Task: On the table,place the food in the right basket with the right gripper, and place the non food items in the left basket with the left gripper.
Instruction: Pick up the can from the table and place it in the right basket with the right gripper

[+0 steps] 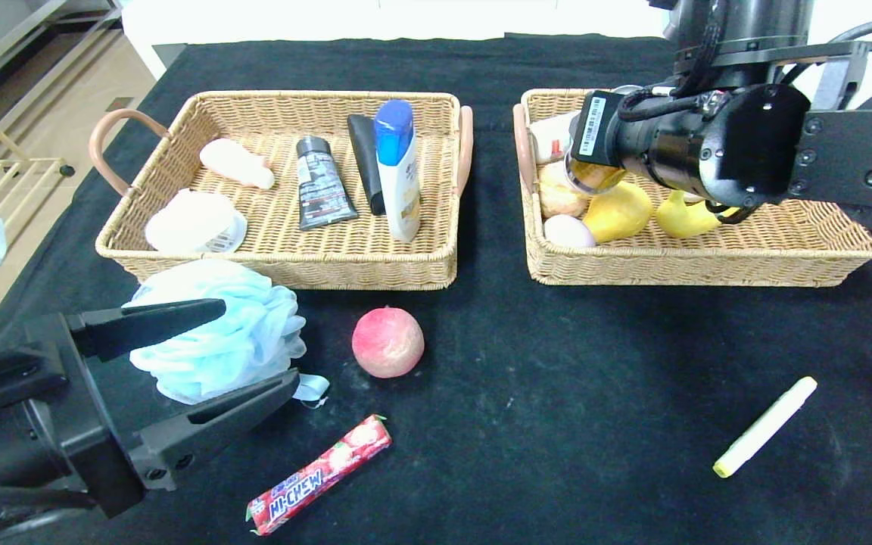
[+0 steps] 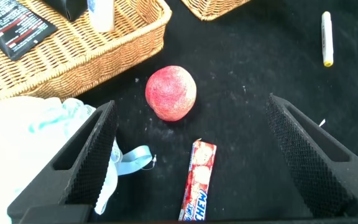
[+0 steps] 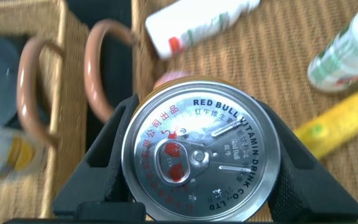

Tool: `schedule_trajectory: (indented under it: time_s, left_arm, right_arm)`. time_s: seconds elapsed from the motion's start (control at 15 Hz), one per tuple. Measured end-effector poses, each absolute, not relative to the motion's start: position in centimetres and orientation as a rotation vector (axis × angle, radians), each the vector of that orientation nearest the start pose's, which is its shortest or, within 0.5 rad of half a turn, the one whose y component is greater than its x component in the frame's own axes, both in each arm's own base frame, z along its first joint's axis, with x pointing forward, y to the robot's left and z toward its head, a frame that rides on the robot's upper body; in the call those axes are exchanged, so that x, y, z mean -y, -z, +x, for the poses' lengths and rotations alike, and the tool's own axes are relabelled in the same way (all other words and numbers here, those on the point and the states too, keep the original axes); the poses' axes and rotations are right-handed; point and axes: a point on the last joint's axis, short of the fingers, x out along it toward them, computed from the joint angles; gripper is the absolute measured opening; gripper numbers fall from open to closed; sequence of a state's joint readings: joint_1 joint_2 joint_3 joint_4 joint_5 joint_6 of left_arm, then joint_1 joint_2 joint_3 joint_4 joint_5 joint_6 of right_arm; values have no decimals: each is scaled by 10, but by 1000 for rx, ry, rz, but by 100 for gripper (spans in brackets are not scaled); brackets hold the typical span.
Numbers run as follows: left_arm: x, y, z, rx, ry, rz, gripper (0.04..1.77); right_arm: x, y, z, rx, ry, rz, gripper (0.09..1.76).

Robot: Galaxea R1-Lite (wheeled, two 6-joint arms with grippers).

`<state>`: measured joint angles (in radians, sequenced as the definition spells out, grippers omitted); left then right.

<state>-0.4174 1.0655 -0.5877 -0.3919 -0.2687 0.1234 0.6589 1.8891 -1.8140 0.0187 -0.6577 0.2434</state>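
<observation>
My right gripper [image 1: 593, 172] is shut on a Red Bull can [image 3: 201, 148], held over the near-left part of the right basket [image 1: 708, 266]. That basket holds yellow fruit [image 1: 618, 212], an egg-like item and bottles. My left gripper [image 1: 258, 342] is open well above the table's front left, by a light-blue bath sponge [image 1: 216, 333]. In the left wrist view the sponge [image 2: 23, 124] lies beyond one finger. A peach [image 2: 171, 93] and a Hi-Chew candy bar [image 2: 199, 180] show between the fingers on the cloth.
The left basket [image 1: 284, 266] holds a shampoo bottle [image 1: 398, 170], tubes, a round tub and a pale soap-like piece. A yellow-tipped marker [image 1: 765, 426] lies on the black cloth at front right. The peach [image 1: 387, 342] and the candy bar [image 1: 320, 475] lie in front of the left basket.
</observation>
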Motion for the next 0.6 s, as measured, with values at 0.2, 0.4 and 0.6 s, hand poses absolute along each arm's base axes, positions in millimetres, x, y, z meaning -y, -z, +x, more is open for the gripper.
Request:
schedule_trajectory:
  time_s: [0.2, 0.4, 0.6]
  left_arm:
    - [65, -239, 132, -51, 690, 125, 172]
    - [65, -239, 132, -54, 691, 126, 172]
    - [65, -239, 132, -52, 691, 126, 172]
  right_arm:
    - [-215, -338, 315, -8, 25, 155, 120]
    - [-211, -333, 323, -11, 46, 127, 120]
    - [-202, -329, 334, -12, 84, 125, 120]
